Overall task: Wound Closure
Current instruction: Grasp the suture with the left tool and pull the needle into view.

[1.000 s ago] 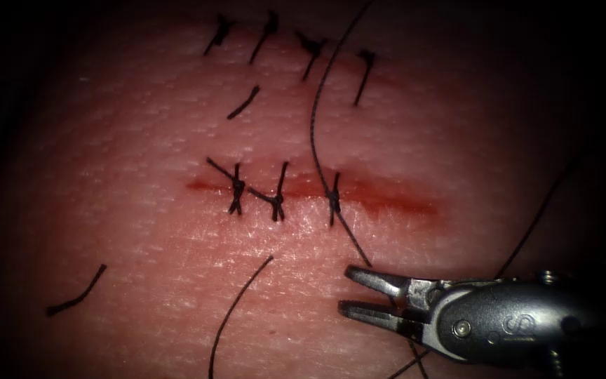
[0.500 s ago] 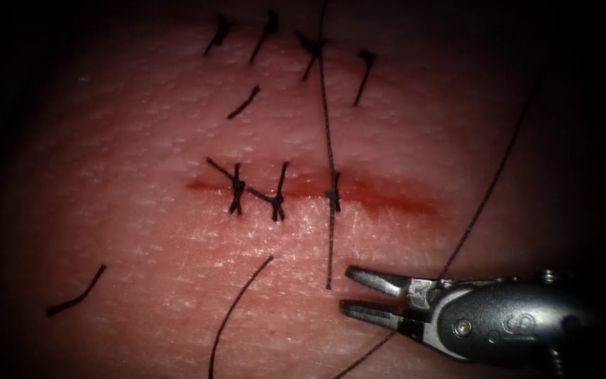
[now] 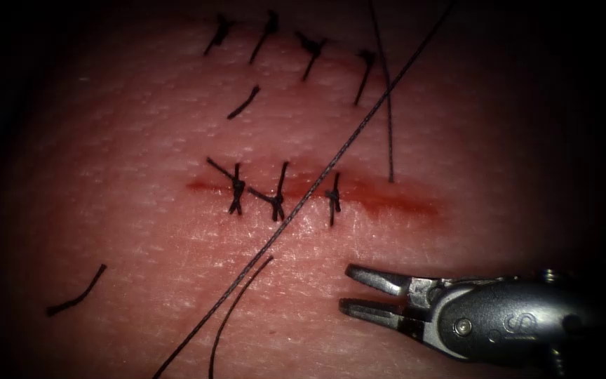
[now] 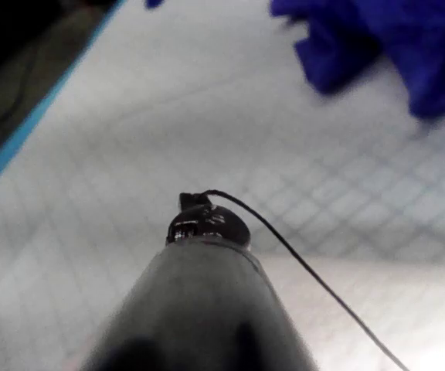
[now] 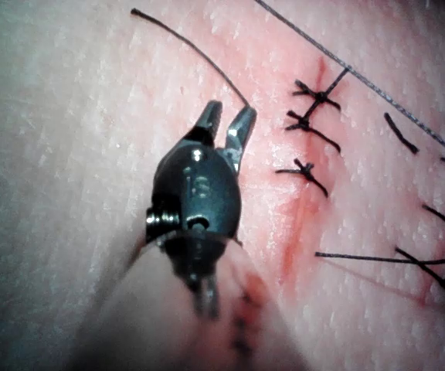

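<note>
On the tissue (image 3: pixel 142 231) the cut (image 3: pixel 387 200) runs across, red fluid along it, with three dark stitches (image 3: pixel 276 200) over its left half. My right tool (image 3: pixel 346 288) lies below the cut's right part with its jaws open and nothing between them; its jaws (image 5: pixel 226 127) stand spread beside the cut. A long thread (image 3: pixel 360 116) runs taut and slanted across the cut. A second strand (image 3: pixel 390 140) hangs with its free end just above the right part of the cut. My left tool (image 4: pixel 205 220) is away from the tissue with thread (image 4: pixel 300 263) leading off its tip.
An older row of stitches (image 3: pixel 310 49) crosses the tissue above the cut. Cut ends of thread lie loose: one (image 3: pixel 245 103) between the rows, one (image 3: pixel 75 295) at lower left, a longer curved one (image 3: pixel 236 302) below the stitches. A blue cloth (image 4: pixel 385 46) lies on a white gridded surface.
The strand's free end near my right jaws has risen and swung right, to above the cut. The long thread swept left and drew straight. My right tool has not moved.
</note>
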Controlling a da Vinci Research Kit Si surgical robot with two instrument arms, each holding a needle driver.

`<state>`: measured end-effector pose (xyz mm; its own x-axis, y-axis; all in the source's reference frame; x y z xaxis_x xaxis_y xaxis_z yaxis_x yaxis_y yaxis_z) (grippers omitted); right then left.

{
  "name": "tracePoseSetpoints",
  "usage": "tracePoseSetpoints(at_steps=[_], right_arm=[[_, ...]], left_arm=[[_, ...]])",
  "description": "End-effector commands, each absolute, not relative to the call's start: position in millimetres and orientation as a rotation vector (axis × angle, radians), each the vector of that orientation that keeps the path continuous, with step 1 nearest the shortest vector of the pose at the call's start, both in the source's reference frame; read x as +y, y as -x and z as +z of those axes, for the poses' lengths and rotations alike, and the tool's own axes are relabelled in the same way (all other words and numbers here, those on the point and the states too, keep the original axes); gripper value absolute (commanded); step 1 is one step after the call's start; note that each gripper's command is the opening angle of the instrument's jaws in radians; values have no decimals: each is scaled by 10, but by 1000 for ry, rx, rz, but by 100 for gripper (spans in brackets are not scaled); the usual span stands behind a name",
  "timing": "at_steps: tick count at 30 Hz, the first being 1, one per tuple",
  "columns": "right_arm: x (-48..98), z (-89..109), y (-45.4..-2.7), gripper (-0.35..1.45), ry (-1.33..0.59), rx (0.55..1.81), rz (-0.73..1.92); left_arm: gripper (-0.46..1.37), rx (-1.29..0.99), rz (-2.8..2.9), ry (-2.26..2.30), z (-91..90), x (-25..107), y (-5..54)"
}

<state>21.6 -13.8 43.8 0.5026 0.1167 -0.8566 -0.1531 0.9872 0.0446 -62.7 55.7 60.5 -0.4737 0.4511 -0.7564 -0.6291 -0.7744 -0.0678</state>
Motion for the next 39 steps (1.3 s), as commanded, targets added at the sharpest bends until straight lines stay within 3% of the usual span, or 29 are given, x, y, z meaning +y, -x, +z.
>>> tracePoseSetpoints(at_steps=[1, 3, 8, 20, 39], right_arm=[[-138, 437, -215, -8, 42, 1029, 165], [-137, 438, -215, -8, 42, 1029, 165], [-137, 437, -215, -6, 42, 1029, 165], [-138, 437, -216, -5, 43, 1029, 165], [-138, 441, -218, -5, 46, 1028, 166]], left_arm=[[38, 269, 2225, 1071, 604, 550, 628], [92, 239, 2208, 1091, 602, 535, 630], [135, 180, 2182, 1119, 590, 500, 630], [136, 27, 2226, 1273, 553, 404, 573], [134, -195, 2170, 1490, 454, 140, 441]])
